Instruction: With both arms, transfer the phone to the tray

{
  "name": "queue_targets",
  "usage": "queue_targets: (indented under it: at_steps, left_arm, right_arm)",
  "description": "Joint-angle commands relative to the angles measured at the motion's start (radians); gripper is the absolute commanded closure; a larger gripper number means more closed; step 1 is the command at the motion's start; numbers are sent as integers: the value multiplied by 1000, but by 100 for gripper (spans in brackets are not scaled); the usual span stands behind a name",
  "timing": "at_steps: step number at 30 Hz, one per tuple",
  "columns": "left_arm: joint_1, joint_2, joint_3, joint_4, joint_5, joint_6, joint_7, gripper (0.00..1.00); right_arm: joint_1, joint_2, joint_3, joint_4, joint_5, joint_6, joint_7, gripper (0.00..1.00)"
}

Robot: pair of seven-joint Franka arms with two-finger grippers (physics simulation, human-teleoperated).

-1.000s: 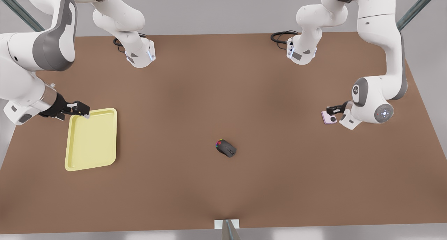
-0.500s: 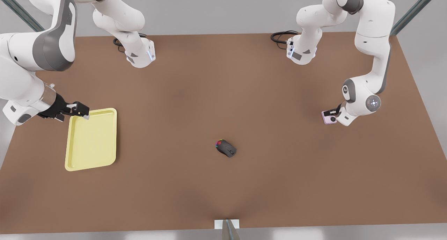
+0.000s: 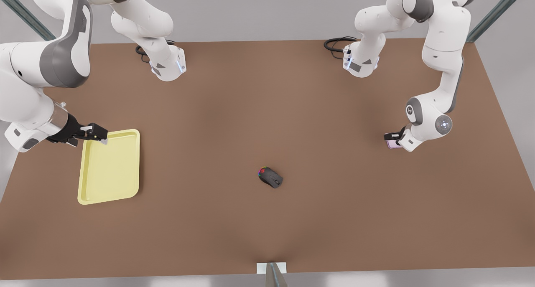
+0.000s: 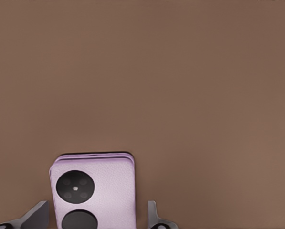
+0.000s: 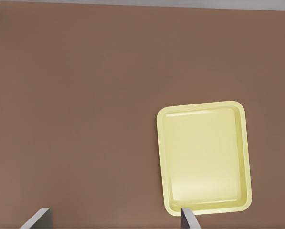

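phone point(image 3: 390, 143), tray point(image 3: 109, 166), mouse point(image 3: 271, 177), table point(image 3: 267, 111)

Front view overlooks the table point(image 3: 267, 111) from above (wrist views face down

Mouse point(image 3: 271, 177) mid-table between phone point(image 3: 390, 143) and tray point(image 3: 109, 166)

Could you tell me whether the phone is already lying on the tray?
No: in the front view the phone lies on the table under the left gripper, far from the tray.
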Motion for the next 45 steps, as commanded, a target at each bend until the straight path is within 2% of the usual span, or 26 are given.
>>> queue_targets:
  at_steps: [1, 12, 13, 14, 18, 24, 26, 27, 28, 29, 30, 32, 34, 36, 38, 40, 45]
  left_arm:
    - [0, 3, 0, 1, -7, 7, -54, 0]
    - [0, 25, -12, 18, -10, 12, -267, 2]
    - [0, 28, -14, 21, -7, 10, -268, 33]
    - [-2, 28, -15, 21, -5, 10, -267, 37]
    - [-3, 30, -15, 24, 0, 10, -265, 32]
    - [-25, -19, -34, 31, -11, -10, -287, 32]
    - [-204, -93, -37, 35, -14, -67, -518, 32]
    - [-305, -101, -40, 92, -14, -135, -661, 32]
    - [-334, -87, -75, 153, -16, -203, -724, 32]
    - [-341, -60, -159, 233, -16, -275, -809, 32]
    - [-384, 54, -259, 440, -14, -378, -1032, 32]
    - [-560, 227, -270, 779, -14, -499, -1321, 31]
    - [-678, 318, -268, 899, -7, -512, -1452, 32]
    - [-781, 454, -261, 1110, -10, -521, -1586, 32]
    - [-851, 546, -258, 1250, -14, -512, -1654, 31]
    - [-907, 611, -256, 1330, -16, -487, -1666, 31]
    - [-921, 668, -255, 1330, -14, -384, -1654, 31]
  right_arm:
    - [0, -1, 0, 1, -2, 0, -2, 0]
    - [-2, -1, 0, 1, -2, 0, -2, 0]
    - [-2, -1, 0, 1, -2, 0, -2, 0]
    - [-2, -1, 0, 1, -2, 0, -2, 0]
    - [-2, -1, 0, 1, -2, 0, -2, 0]
    - [-2, -1, 0, 1, -2, 0, -2, 0]
    - [-3, 1, 0, 1, -2, 0, -3, 0]
    - [-5, 2, 0, 1, -2, 0, -3, 0]
    - [-5, 2, 0, 1, -2, 0, -3, 0]
    - [-5, 2, 0, 3, -2, 0, -3, 0]
    - [-5, 4, 0, 1, -2, 0, -3, 0]
    - [-5, 4, 0, 1, -2, 0, -3, 0]
    - [-5, 2, 0, 1, -2, 0, -3, 0]
    - [-5, 2, 0, 3, -1, 0, -8, 0]
    - [-5, 2, -1, 3, -1, 0, -9, 0]
    - [-6, 4, 0, 1, -1, 0, -9, 0]
    - [-6, 7, -1, 3, -1, 0, -11, 0]
